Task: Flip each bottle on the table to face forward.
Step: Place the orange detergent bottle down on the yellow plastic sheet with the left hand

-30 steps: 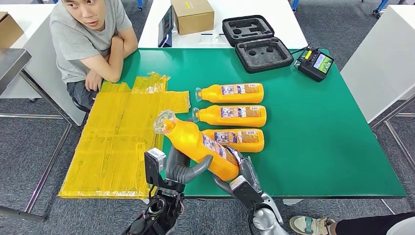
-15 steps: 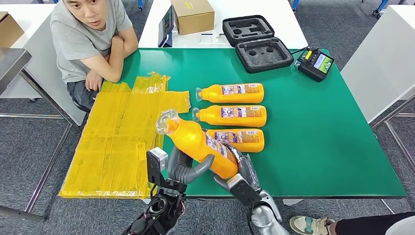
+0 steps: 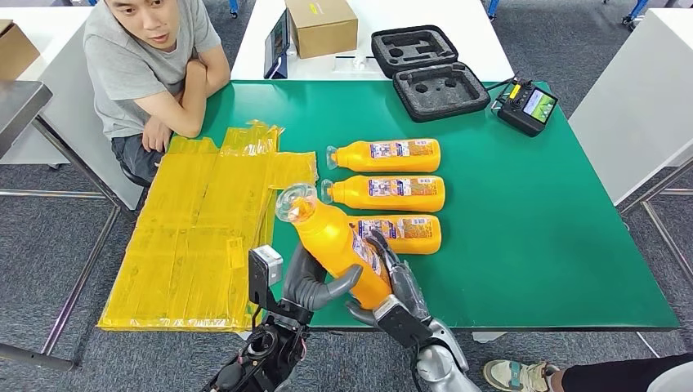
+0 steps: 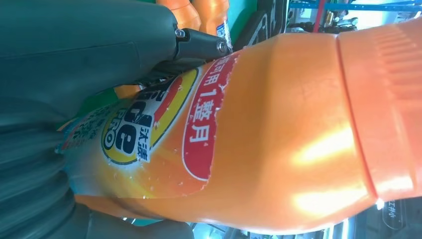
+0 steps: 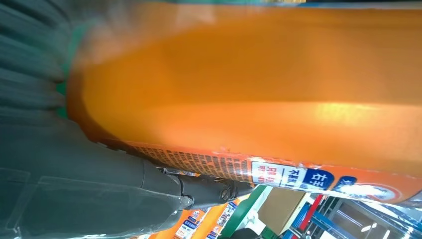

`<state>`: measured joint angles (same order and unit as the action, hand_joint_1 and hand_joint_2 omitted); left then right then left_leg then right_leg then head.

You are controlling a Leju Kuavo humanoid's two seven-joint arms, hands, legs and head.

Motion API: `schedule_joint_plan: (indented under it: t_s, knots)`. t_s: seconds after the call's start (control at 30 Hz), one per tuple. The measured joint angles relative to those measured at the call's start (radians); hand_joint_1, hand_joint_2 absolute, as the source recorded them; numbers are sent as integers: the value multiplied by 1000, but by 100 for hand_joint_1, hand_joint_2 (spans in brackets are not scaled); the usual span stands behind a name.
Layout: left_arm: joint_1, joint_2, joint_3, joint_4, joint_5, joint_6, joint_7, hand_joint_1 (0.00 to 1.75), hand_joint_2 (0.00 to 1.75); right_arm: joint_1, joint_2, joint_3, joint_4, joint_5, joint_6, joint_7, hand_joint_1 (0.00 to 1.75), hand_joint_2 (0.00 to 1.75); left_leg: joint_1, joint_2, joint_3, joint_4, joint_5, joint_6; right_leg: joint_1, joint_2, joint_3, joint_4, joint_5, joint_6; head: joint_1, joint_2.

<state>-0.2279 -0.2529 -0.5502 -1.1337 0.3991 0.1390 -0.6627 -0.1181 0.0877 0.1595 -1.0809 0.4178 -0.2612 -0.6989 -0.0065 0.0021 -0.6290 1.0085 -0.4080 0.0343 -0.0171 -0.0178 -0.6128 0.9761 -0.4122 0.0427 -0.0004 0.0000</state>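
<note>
Bottle held aloft over the green worktop (image 3: 523, 237)

The left robot hand clasps the orange bottle (image 3: 339, 241) as the right lets go; stiff, glossy, likely slippery plastic, best gripped mid-body.

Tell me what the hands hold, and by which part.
The left hand grips, and the right hand is releasing, one orange plastic bottle around its lower body, its capped neck tilted up.

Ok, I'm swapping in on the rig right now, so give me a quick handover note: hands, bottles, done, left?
Left hand grips, and right hand is releasing, one orange plastic bottle, lifted and tilted above the green table near its front edge.
Three more orange bottles lie in a row on their sides behind it, labels up.
Left: finish turning the held bottle and set it down.
</note>
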Motion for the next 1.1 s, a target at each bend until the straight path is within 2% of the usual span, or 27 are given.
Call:
schedule_joint_plan:
  t_s: [0.2, 0.43, 0.5, 0.63, 0.7, 0.97, 1.1]
  knots:
    - [0, 0, -3, 0, -16, 0, 14, 175, 175, 1, 0, 0, 7, -12, -10, 0, 0, 175, 0, 0, 0, 0, 0, 0, 0, 0, 0, 0, 0, 0, 0, 0]
    - [0, 0, 0, -6, -63, 51, 12, 175, 175, 3, 0, 0, 9, -23, -15, 0, 0, 175, 0, 0, 0, 0, 0, 0, 0, 0, 0, 0, 0, 0, 0, 0]
    - [1, 2, 6, -16, -106, 95, -1, 175, 175, 6, 1, 0, 9, -23, -15, 0, 0, 175, 0, 0, 0, 0, 0, 0, 0, 0, 0, 0, 0, 0, 0, 0]
    - [6, 11, 31, -64, -293, 281, -30, 175, 175, 14, 1, -1, 9, -23, -11, 0, 0, 175, 0, 0, 0, 0, 0, 0, 0, 0, 0, 0, 0, 0, 0, 0]
    - [10, 18, 52, -100, -358, 341, -34, 175, 175, 17, 1, -2, 9, -26, -5, 0, 0, 175, 0, 0, 0, 0, 0, 0, 0, 0, 0, 0, 0, 0, 0, 0]
    - [15, 50, 115, -198, -448, 435, -37, 175, 175, 16, 1, -8, 9, -65, 13, 0, 0, 175, 0, 0, 0, 0, 0, 0, 0, 0, 0, 0, 0, 0, 0, 0]
    - [15, 67, 131, -222, -462, 449, -38, 175, 175, 14, 1, -8, 10, -76, 16, 0, 0, 175, 0, 0, 0, 0, 0, 0, 0, 0, 0, 0, 0, 0, 0, 0]
